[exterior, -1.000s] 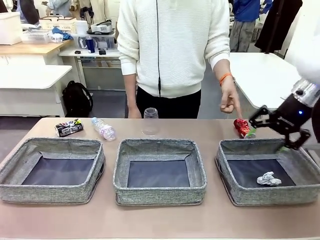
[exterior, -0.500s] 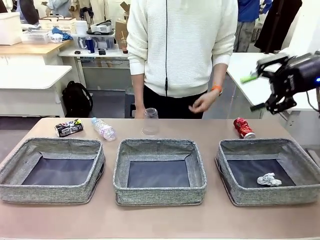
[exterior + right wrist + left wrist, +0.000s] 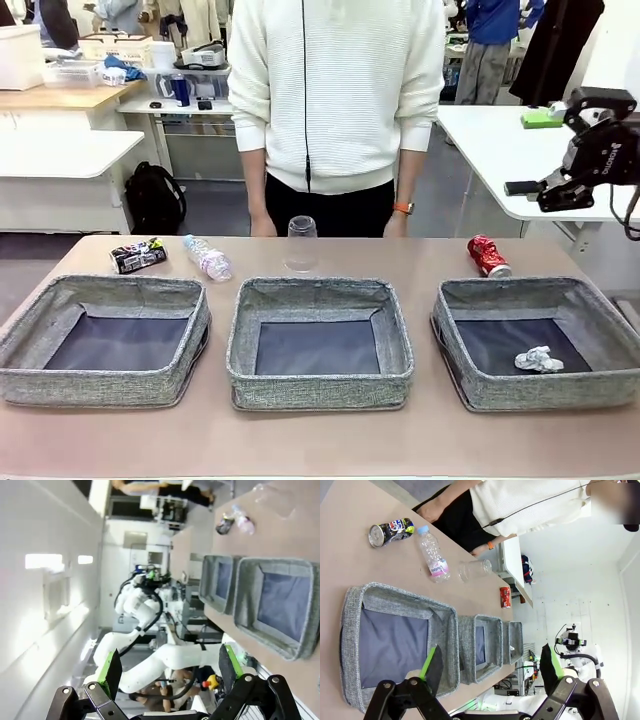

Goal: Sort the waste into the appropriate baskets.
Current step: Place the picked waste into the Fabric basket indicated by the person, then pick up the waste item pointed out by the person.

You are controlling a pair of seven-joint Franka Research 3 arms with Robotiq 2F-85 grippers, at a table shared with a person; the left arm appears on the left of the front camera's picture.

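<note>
R hand (image 3: 531, 152) rose clear of table (image 3: 430, 440), spread; L hand (image 3: 490, 662) spread too. Paper ball (image 3: 538, 358) in rt basket (image 3: 540, 392).

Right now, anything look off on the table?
Nothing spilled or broken. Four pieces sit outside the baskets, along the far edge: black can and bottle on their sides at left, cup in the middle, crushed red can at right. The paper ball is in the right basket.

Baskets (image 3: 318, 292) open above; person (image 3: 335, 100) crowds far side
</note>
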